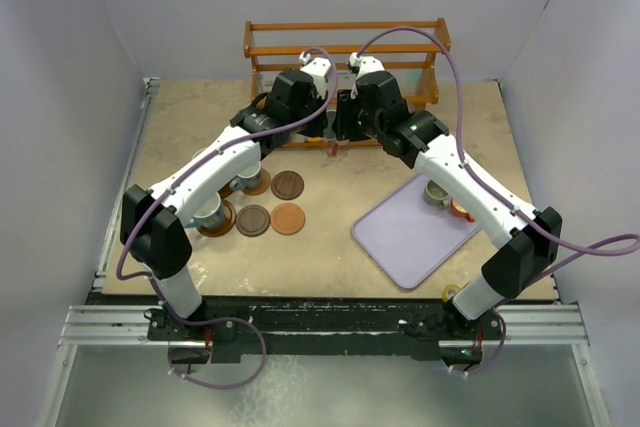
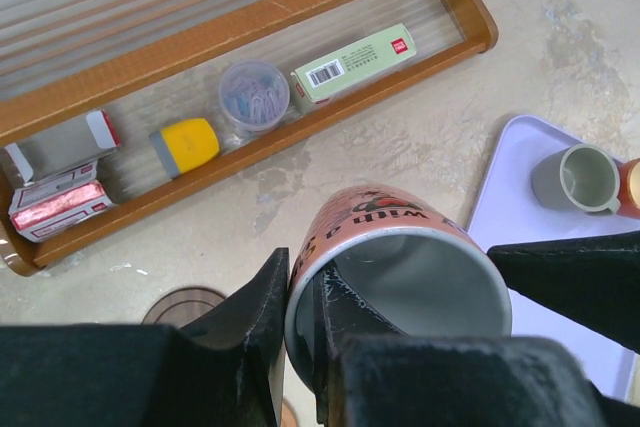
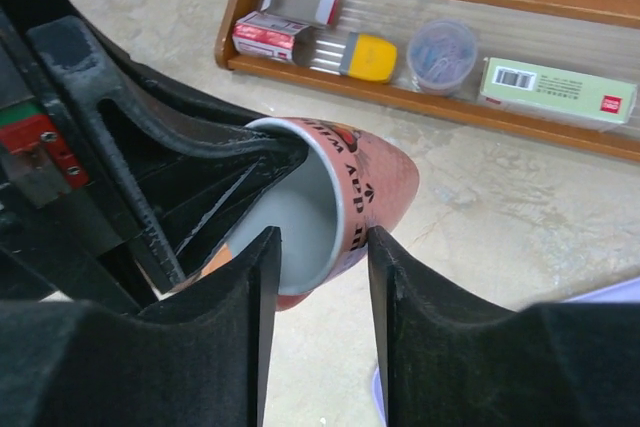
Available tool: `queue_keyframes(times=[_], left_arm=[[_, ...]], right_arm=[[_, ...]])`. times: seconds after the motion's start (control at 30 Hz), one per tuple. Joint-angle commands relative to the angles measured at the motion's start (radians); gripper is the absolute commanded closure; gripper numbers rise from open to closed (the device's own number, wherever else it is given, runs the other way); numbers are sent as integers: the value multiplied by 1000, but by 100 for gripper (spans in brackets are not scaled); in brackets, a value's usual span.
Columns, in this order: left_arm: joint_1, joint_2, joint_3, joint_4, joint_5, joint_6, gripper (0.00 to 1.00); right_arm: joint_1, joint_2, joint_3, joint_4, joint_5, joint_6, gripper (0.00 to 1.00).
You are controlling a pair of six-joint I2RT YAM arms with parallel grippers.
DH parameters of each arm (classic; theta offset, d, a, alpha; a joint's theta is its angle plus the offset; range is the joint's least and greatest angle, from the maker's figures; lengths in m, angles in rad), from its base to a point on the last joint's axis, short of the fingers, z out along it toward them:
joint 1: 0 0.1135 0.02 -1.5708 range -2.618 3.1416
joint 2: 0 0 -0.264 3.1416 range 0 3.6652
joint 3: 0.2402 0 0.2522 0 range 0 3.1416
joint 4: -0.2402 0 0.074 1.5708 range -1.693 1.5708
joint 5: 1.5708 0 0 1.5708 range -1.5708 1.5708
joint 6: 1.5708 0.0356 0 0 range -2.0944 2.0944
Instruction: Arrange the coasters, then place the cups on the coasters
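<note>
a wooden rack (image 1: 345,42) holding small boxes and a tub of clips stands just behind both grippers. the lavender tray (image 1: 415,232) with a grey cup (image 2: 580,179) lies to the right, the coasters (image 1: 288,185) to the left. the orange mug (image 3: 375,182) hangs tilted above the table. the left gripper (image 2: 300,297) pinches its rim wall, while the right gripper (image 3: 322,242) straddles another part of the rim, fingers spread.

A low wooden rack (image 1: 345,37) stands along the far edge of a beige, mottled table (image 1: 340,267). On its bottom shelf, from left to right, lie small red-and-white boxes (image 2: 55,202), a yellow-and-grey item (image 2: 185,144), a clear round tub of paper clips (image 2: 254,95) and a pale green barcoded box (image 2: 353,60). A lavender rectangular tray (image 1: 400,237) lies askew on the table's right side.
</note>
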Motion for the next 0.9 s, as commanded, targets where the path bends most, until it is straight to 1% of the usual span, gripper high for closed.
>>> queue_keyframes(times=[0.0, 0.2, 0.43, 0.6, 0.73, 0.87], left_arm=[[-6, -84, -6, 163, -11, 24, 97], [7, -130, -57, 178, -40, 70, 97], [39, -189, -126, 204, -46, 143, 97], [92, -252, -189, 215, -6, 214, 97], [142, -306, -233, 183, 66, 306, 97], [163, -368, -275, 96, 106, 442, 97]], right_arm=[[33, -42, 39, 46, -126, -3, 57], [25, -80, 10, 54, -122, -35, 51], [15, -161, -35, 62, -140, -132, 38], [-7, -236, -78, 53, -124, -210, 32], [-56, -291, -115, 23, -195, -301, 28], [-110, -330, -147, -51, -281, -437, 24]])
